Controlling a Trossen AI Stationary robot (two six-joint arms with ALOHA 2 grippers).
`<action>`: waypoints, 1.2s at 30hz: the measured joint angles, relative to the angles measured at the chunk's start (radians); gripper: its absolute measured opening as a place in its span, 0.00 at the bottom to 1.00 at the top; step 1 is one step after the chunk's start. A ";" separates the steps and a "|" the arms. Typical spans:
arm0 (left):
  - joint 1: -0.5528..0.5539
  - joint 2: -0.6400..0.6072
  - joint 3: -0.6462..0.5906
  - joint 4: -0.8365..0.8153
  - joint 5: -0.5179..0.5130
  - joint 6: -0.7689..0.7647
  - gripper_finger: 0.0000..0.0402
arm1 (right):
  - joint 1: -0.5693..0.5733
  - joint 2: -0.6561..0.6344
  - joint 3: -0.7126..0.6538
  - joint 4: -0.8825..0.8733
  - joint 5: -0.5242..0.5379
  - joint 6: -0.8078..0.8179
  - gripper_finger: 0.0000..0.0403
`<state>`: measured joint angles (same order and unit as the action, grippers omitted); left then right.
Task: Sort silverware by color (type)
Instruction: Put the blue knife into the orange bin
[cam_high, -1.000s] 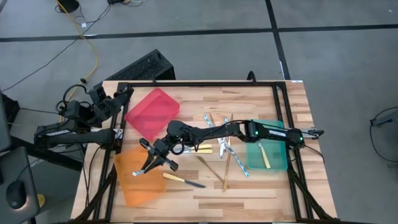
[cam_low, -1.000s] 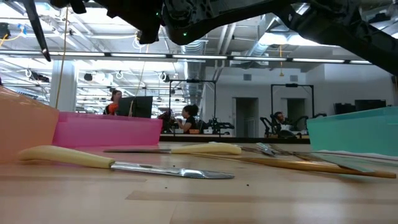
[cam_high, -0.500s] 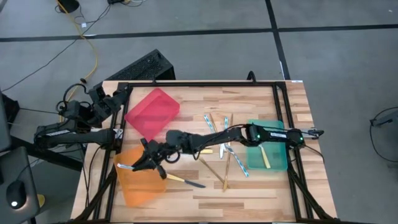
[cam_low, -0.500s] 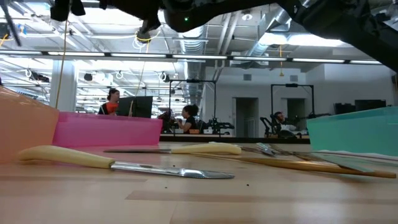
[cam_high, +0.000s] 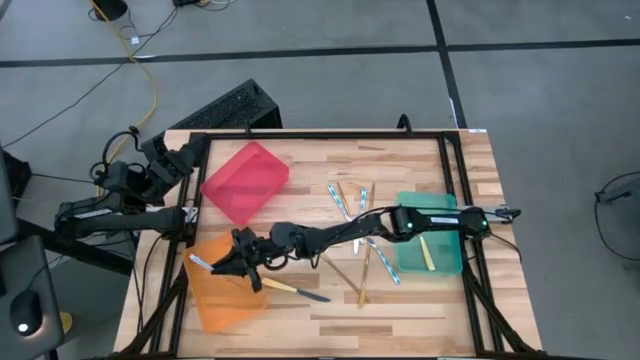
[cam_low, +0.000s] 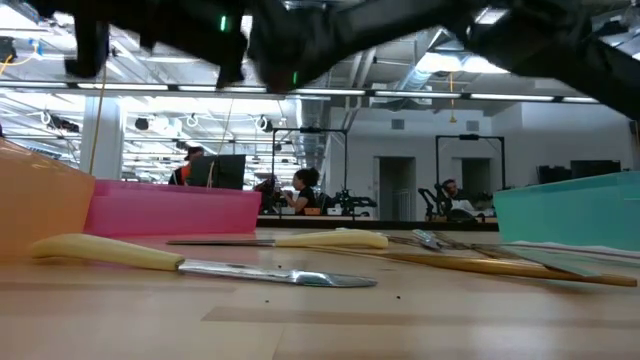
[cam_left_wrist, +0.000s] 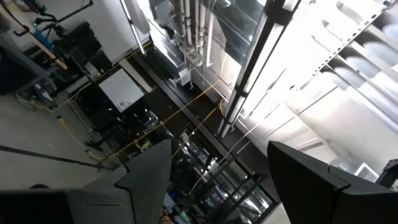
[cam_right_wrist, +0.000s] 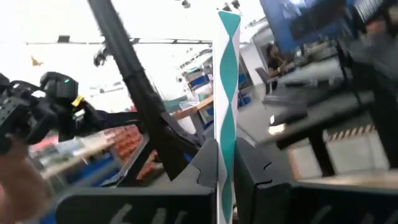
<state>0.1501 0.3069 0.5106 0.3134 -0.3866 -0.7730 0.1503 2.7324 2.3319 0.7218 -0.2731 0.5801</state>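
We read this as a robotics lab: exposed ceiling ducts, strip lights, people seated at monitors behind the wooden table, and more dark framed rigs beyond.

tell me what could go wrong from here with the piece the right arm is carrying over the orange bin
The right gripper, shut on a silvery-blue piece, sits over the orange bin's back-left part; released here, the long piece might catch the wall and tip out. The outstretched arm also passes high above the table, clear of the yellow-handled knife, but could nudge it if it dips on the way back.
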 joint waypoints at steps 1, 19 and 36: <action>0.000 0.000 0.000 0.000 0.000 0.000 0.61 | -0.007 0.021 0.000 0.024 0.012 0.050 0.08; 0.000 0.000 0.000 0.000 -0.012 0.000 0.61 | -0.043 0.071 0.000 0.031 0.086 0.263 0.10; 0.000 0.000 0.000 0.000 -0.008 0.000 0.61 | -0.058 0.068 0.001 -0.033 0.094 0.198 0.10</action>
<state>0.1504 0.3069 0.5106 0.3134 -0.3945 -0.7731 0.0926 2.8006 2.3325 0.6893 -0.1787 0.7784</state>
